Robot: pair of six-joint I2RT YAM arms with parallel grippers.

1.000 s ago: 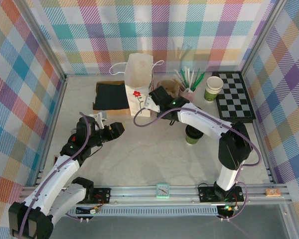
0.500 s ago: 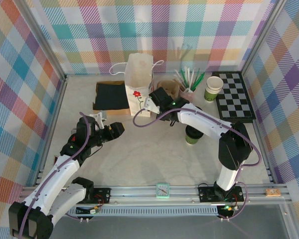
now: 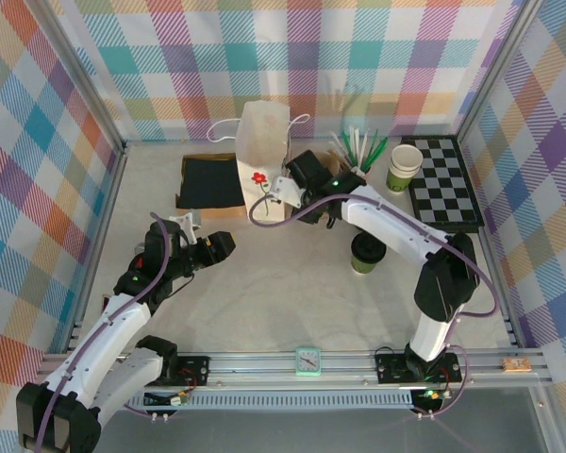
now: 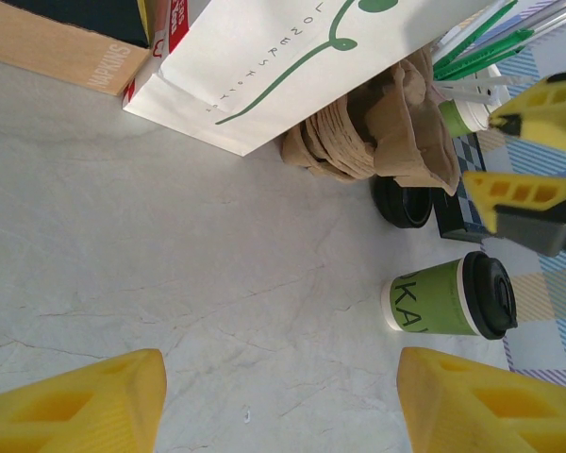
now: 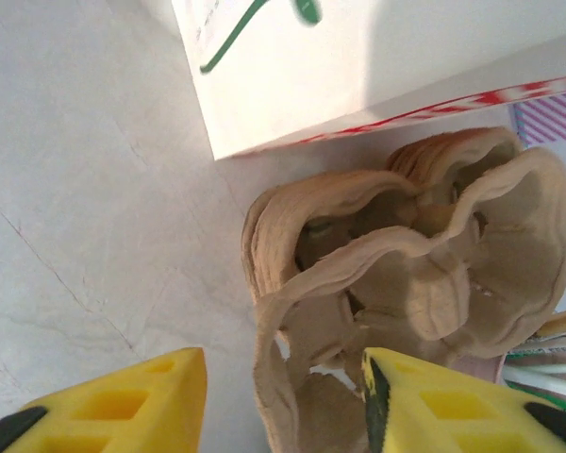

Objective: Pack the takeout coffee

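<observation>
The takeout coffee (image 3: 365, 255) is standing upright on the worktop (image 3: 283, 302), right of centre and partly under the right arm's forearm, well apart from the white flower-printed paper bag (image 3: 262, 151). In the left wrist view the cup (image 4: 443, 297) is showing a green body with dark lettering, a cream band near the top and a round black lid pressed on. The right tool (image 3: 299, 192) is hovering just beside the bag's base, its yellow fingers (image 5: 104, 401) standing apart with nothing between them, facing a stack of brown pulp cup carriers (image 5: 406, 264). The left tool (image 3: 217, 247) is held still well above the worktop, spread wide and gripping nothing.
</observation>
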